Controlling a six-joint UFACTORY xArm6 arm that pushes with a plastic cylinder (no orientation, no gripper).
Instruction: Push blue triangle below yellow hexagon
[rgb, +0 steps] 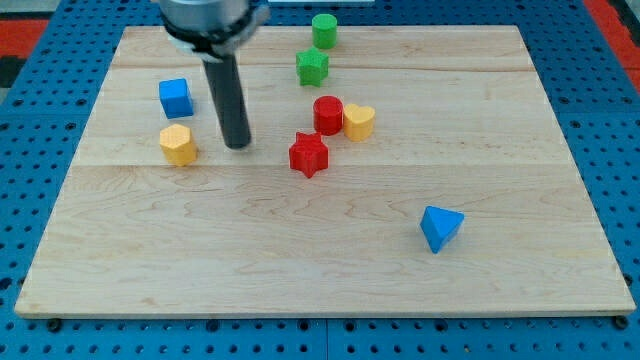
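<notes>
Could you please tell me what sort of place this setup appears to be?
Probably a robotics lab bench: a pale wooden board lies on a blue perforated metal table, small coloured plastic blocks are scattered on it, and my tip rests on the board.

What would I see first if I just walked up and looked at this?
First, the dark rod coming down from the view's top, with my tip resting on the board just right of the yellow hexagon. Then the bunch of red, green and yellow blocks near the top middle. Last, the blue triangle, alone toward the bottom right.
</notes>
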